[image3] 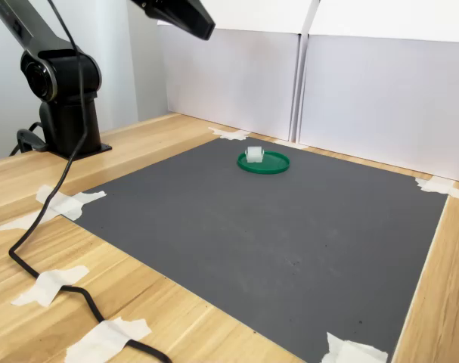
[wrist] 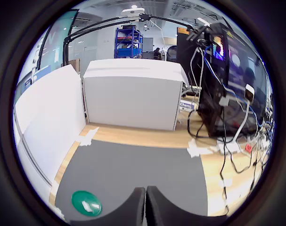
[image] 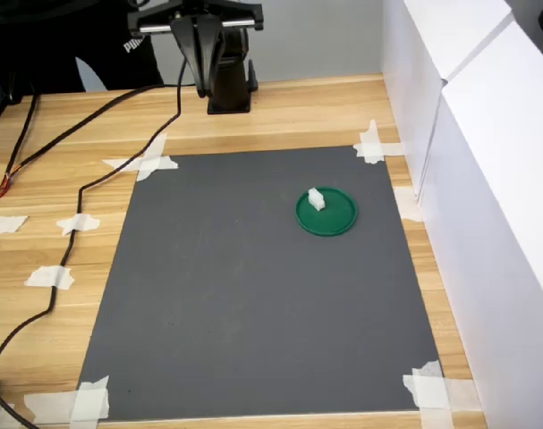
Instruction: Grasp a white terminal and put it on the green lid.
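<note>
Fingers (wrist: 145, 207): on my wrist view the two dark tips sit pressed together with only a hairline seam between them, nothing held, raised well above the mat.

Arm: I see its black base (image: 229, 85) standing on the bench at the far edge in the first exterior view, well apart from the lid.

Grey mat (image: 253, 295): dark, flat, rectangular, its corners fastened to the bench with white tape pieces (image: 146, 164).

Bench (image: 65, 188): light wood grain; further tape scraps and a black cable (image3: 44, 276) lie on the bare wood beside the mat.

Green lid (image: 334, 219): round, dark green, lying flat on the mat towards the corner near the white panels (the far right corner in the first exterior view).

White terminal (image: 316, 199): small white block resting on the lid, near its rim rather than at its middle; in the second exterior view it sits on the lid's left part (image3: 254, 154).

White panels (image3: 365, 91): upright boards walling two sides of the bench.

Room: the wrist view shows a blue shelving rack (wrist: 128, 41) and a dark stand hung with cables (wrist: 218, 89) beyond the panels.
</note>
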